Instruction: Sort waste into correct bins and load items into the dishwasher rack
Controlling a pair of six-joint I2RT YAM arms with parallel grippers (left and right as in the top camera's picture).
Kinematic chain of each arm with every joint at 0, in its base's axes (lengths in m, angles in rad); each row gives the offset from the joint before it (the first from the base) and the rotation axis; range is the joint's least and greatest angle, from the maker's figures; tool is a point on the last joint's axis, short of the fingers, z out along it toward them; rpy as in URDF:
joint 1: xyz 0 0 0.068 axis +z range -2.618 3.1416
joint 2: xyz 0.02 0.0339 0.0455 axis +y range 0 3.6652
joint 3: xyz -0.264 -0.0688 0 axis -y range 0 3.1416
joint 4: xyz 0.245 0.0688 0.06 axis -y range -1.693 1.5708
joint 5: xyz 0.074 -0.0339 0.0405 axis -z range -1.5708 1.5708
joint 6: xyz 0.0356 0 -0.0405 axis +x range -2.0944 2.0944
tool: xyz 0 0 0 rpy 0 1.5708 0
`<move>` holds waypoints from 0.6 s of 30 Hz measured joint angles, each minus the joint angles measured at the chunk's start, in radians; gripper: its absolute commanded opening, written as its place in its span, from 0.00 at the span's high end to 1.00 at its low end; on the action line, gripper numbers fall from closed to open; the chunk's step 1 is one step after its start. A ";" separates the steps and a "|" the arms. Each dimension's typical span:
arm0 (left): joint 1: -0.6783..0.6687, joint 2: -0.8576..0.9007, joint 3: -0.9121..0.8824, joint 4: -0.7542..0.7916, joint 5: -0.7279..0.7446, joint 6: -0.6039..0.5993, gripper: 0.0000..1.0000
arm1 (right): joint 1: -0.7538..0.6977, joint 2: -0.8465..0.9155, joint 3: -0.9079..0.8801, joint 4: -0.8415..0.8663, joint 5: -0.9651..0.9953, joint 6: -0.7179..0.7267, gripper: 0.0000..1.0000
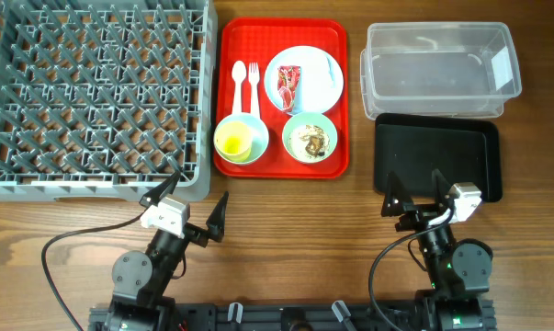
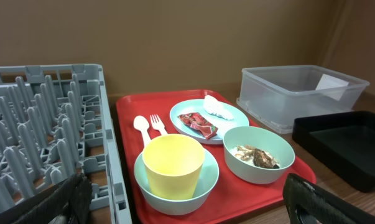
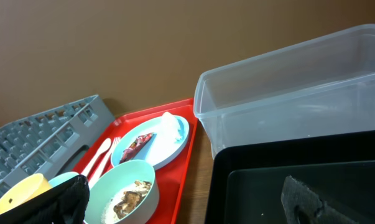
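Observation:
On the red serving tray [image 1: 277, 37] a pale blue plate [image 1: 315, 89] carries a red wrapper [image 1: 288, 85] and a white tissue [image 1: 327, 66]. A white fork [image 1: 254, 81] and spoon [image 1: 239, 81] lie beside it. The yellow cup [image 1: 232, 140] stands inside the pale blue bowl [image 1: 258, 127]. The mint green bowl [image 1: 310, 138] holds rice grains and brown scraps. At the left is the grey dishwasher rack [image 1: 74, 188], with nothing in it. My left gripper [image 1: 196, 191] hangs open near the rack's front right corner. My right gripper [image 1: 412, 184] is open over the black bin's [image 1: 437, 156] near edge, below the clear tub [image 1: 433, 74].
Both arm bases sit at the table's front edge with cables looping beside them. Bare wood shows between the rack, the red tray and the bins. A brown wall stands behind the table in both wrist views.

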 measured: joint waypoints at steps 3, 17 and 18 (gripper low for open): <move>0.000 0.000 0.000 -0.003 0.001 0.000 0.00 | 0.020 0.011 -0.001 0.051 -0.005 0.000 0.00; -0.002 0.001 0.000 -0.003 0.008 0.000 0.00 | 0.044 0.013 -0.001 0.063 -0.015 0.000 0.00; -0.002 0.001 0.000 -0.004 0.008 0.000 0.00 | 0.045 0.013 -0.001 0.063 -0.015 0.000 0.00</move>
